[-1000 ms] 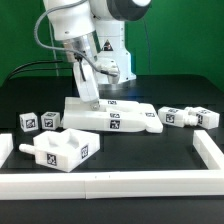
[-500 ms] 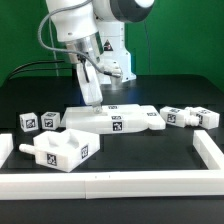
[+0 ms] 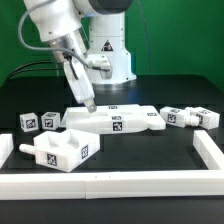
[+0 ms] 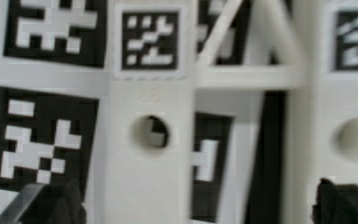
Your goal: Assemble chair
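Claw (image 3: 87,100) hangs tilted close over the far edge of the flat slab (image 3: 115,121) in the middle of the black worktop (image 3: 140,155); whether it touches I can't tell. It grips nothing. In the wrist view its dark fingertips (image 4: 30,205) stand wide apart, with blurred tagged white panels and a round hole (image 4: 151,131) beneath. The chair lies in loose pieces: two small tagged blocks (image 3: 28,122) towards the exterior view's left, a notched block (image 3: 58,148) in front of them near the border rail (image 3: 120,186), and two short pieces (image 3: 180,116) just off the slab's end on the exterior view's right.
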{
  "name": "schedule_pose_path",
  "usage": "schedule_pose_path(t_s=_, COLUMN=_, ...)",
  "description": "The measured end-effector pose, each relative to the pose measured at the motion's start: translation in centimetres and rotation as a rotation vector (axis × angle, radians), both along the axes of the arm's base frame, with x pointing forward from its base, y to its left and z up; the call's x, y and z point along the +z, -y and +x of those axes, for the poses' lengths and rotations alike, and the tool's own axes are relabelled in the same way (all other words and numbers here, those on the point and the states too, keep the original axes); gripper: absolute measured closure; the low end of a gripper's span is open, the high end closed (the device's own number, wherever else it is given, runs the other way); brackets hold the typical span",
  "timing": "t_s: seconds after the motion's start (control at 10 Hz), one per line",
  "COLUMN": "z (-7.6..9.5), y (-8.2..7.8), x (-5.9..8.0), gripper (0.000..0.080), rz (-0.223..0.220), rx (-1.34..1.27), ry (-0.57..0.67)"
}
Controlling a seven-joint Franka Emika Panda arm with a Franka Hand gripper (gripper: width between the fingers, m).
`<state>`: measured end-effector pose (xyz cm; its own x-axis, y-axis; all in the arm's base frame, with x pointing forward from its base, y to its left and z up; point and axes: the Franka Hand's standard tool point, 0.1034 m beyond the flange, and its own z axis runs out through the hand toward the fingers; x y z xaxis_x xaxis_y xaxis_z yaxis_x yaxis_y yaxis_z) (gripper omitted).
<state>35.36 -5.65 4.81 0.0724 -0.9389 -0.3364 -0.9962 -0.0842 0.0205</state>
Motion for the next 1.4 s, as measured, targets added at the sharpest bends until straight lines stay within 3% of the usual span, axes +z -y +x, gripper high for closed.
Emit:
schedule_pose_path(t_s=0.4, z=-0.1, y=0.0, x=-0.1, gripper=0.015, rz=0.013, rx=0.022, ry=-0.011)
schedule_pose_path(t_s=0.6, z=2.6, y=1.3, x=1.8, gripper=0.015, rz=0.058, rx=0.082, ry=-0.005)
schedule_pose_path(t_s=0.9, z=6.8, y=1.1, x=4.2, gripper=0.015, rz=0.111, rx=0.22, ry=0.013)
schedule_pose_path(t_s=1.2, z=6.5, y=1.1, x=3.9, gripper=0.015, rz=0.108, rx=0.215, ry=0.01)
schedule_pose_path(t_s=1.4, z=7.7, y=2.9, x=4.2, gripper=0.015, rz=0.109, rx=0.273, ry=0.035)
